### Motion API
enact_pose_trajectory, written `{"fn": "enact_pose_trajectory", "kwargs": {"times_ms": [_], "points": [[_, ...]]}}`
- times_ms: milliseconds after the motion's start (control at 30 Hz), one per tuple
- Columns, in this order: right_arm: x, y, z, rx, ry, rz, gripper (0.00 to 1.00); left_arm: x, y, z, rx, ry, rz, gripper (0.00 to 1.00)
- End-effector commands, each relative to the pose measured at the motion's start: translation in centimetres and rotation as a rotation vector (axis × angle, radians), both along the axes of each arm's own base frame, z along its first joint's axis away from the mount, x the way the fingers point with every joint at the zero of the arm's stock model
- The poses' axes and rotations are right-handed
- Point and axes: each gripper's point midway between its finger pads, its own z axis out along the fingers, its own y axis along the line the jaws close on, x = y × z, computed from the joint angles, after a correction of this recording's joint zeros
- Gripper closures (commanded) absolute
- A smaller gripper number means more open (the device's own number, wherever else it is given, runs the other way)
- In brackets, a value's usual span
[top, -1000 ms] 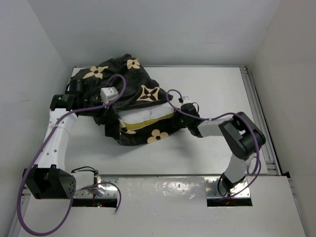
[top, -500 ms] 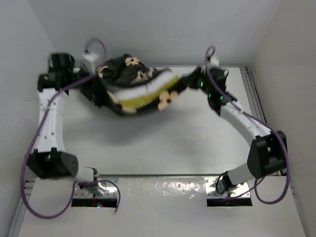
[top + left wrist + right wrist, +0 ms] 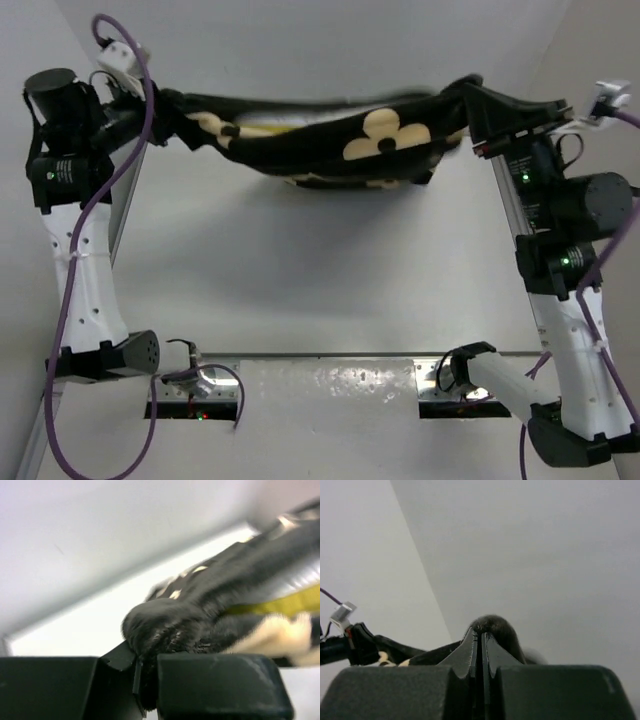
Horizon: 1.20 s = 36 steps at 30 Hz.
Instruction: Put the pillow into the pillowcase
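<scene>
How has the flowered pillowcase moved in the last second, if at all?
Yes. The pillowcase rose off the table toward the back wall, now stretched between the left hand and right hand.

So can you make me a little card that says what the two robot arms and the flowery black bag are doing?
pillowcase: hanging in the air, stretched between both arms, sagging in the middle
pillow: mostly hidden inside; yellow trim shows near the left pincer
left pincer: shut on one end of the pillowcase
right pincer: shut on the other end
</scene>
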Motion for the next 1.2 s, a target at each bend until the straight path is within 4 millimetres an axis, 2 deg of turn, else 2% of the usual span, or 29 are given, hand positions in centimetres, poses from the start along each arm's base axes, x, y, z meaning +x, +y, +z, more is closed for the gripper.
{"fn": "enact_pose_trajectory", "kwargs": {"times_ms": [0,67,100,133,233,267,300,333,367,400,467,500,533,567,633,667,700,733,767,800,833,867,900,933,967,1033,1067,1100,1167], "points": [[5.8,0.5,-9.1,-0.072,0.263,-0.035,1.0,2.3,1.0,-7.6,0.064,0.228,0.008,1.0],[5.8,0.3,-6.9,-0.078,0.229,-0.046,1.0,2.0,1.0,-6.4,0.092,0.235,0.004,1.0],[4.8,0.2,-4.0,-0.077,0.183,-0.048,1.0,2.5,1.3,-6.3,0.092,0.262,0.009,1.0],[5.0,0.2,-3.1,-0.088,0.168,-0.052,1.0,2.2,1.4,-1.7,0.108,0.144,0.023,1.0],[3.1,-0.5,0.9,-0.094,0.08,-0.08,1.0,1.9,2.6,2.4,0.101,0.032,0.07,1.0],[2.3,-0.9,0.8,-0.098,0.083,-0.096,1.0,0.6,2.4,3.0,0.112,0.005,0.081,1.0],[2.2,-1.1,0.3,-0.102,0.089,-0.106,1.0,0.7,2.2,2.4,0.123,-0.004,0.08,1.0],[3.2,-1.0,-2.7,-0.13,0.146,-0.116,1.0,0.7,2.2,0.6,0.141,0.026,0.091,1.0],[3.0,-1.4,-4.0,-0.134,0.167,-0.131,1.0,0.6,0.5,-5.5,0.147,0.161,0.039,1.0],[4.6,-1.2,-8.5,-0.162,0.27,-0.131,1.0,1.0,0.0,-8.4,0.177,0.202,0.024,1.0],[5.6,-0.7,-12.6,-0.178,0.374,-0.11,1.0,2.1,-0.5,-15.9,0.204,0.391,0.026,1.0],[7.4,0.0,-15.1,-0.193,0.45,-0.088,1.0,2.1,-0.8,-16.9,0.206,0.442,0.002,1.0],[8.3,0.2,-15.2,-0.192,0.464,-0.085,1.0,3.0,-0.1,-16.9,0.187,0.471,0.009,1.0],[9.0,0.1,-14.5,-0.19,0.467,-0.09,1.0,5.1,0.4,-13.5,0.14,0.447,0.024,1.0],[10.6,0.1,-7.0,-0.179,0.355,-0.105,1.0,7.9,2.8,-7.6,0.044,0.339,0.062,1.0],[7.6,-0.4,1.6,-0.15,0.198,-0.114,1.0,7.9,3.3,-0.6,0.078,0.102,0.105,1.0],[9.0,-0.1,3.3,-0.167,0.178,-0.12,1.0,7.8,5.3,2.1,0.089,0.017,0.224,1.0],[7.8,-0.4,6.1,-0.164,0.119,-0.13,1.0,6.8,6.7,4.7,0.092,-0.075,0.27,1.0],[4.2,-1.1,10.8,-0.144,0.007,-0.142,1.0,3.3,6.4,10.4,0.147,-0.28,0.282,1.0],[2.6,-1.4,11.7,-0.146,-0.028,-0.15,1.0,2.9,6.9,9.5,0.177,-0.281,0.289,1.0],[0.7,-1.7,12.1,-0.151,-0.055,-0.154,1.0,-1.3,6.5,12.2,0.225,-0.381,0.309,1.0],[3.0,-1.3,8.3,-0.17,0.005,-0.149,1.0,-2.6,6.4,12.4,0.298,-0.422,0.309,1.0],[-2.8,-2.4,9.3,-0.134,-0.095,-0.157,1.0,-2.0,6.1,8.7,0.323,-0.351,0.258,1.0],[-3.2,-2.7,7.7,-0.117,-0.101,-0.166,1.0,-4.5,5.0,8.7,0.366,-0.381,0.236,1.0],[-0.2,-2.5,2.2,-0.126,0.003,-0.174,1.0,-4.6,4.9,6.4,0.418,-0.339,0.215,1.0],[0.4,-3.3,-2.4,-0.143,0.123,-0.214,1.0,-3.5,4.6,1.0,0.439,-0.201,0.163,1.0],[2.4,-2.9,-6.7,-0.165,0.227,-0.205,1.0,-2.3,5.2,-3.0,0.433,-0.058,0.165,1.0],[3.1,-2.6,-8.7,-0.176,0.274,-0.189,1.0,-2.7,5.3,-4.0,0.436,-0.013,0.173,1.0],[4.4,-1.7,-12.4,-0.168,0.365,-0.139,1.0,-1.6,5.7,-9.9,0.445,0.223,0.123,1.0]]}}
